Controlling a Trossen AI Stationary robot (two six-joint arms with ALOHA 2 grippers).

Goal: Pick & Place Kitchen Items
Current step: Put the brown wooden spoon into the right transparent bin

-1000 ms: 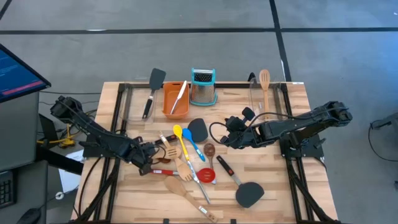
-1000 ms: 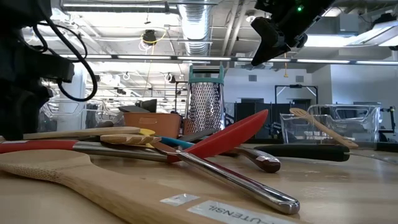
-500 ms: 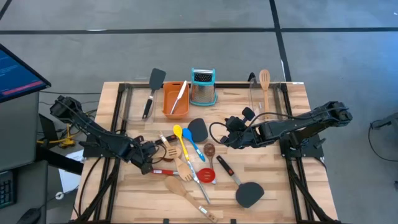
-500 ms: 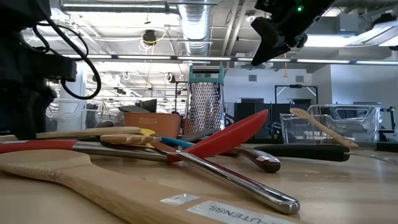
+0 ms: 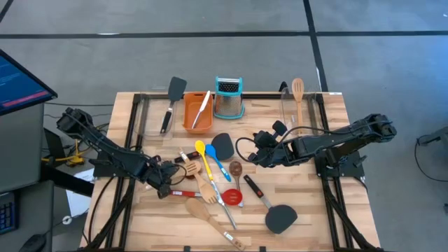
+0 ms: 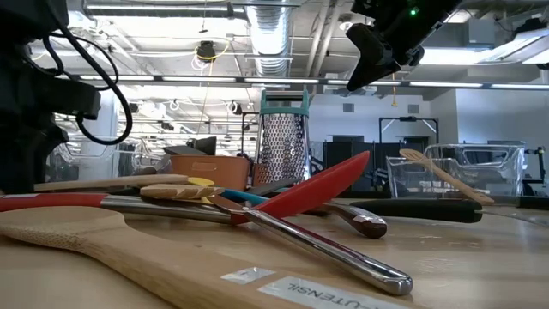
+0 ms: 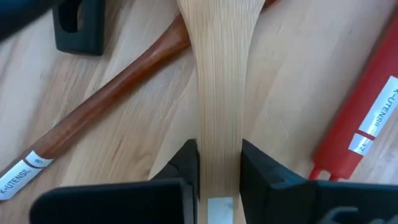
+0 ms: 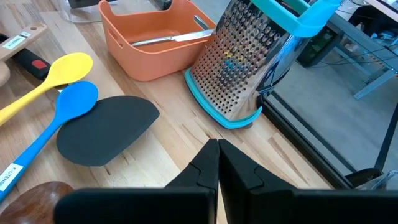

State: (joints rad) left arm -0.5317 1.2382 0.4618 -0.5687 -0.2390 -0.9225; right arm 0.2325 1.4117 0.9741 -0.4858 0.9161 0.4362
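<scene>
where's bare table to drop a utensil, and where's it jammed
Bare wood lies at the table's right front corner, right of the black turner. Another patch sits between the orange rectangular tray and the left pincer. The centre, around the red spoon and yellow spoon, is jammed.

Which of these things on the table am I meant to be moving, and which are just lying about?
Job items: wooden spatula in the left claw; yellow spoon; blue spoon; red spoon; black turner.

Lying about: box grater; orange tray.
</scene>
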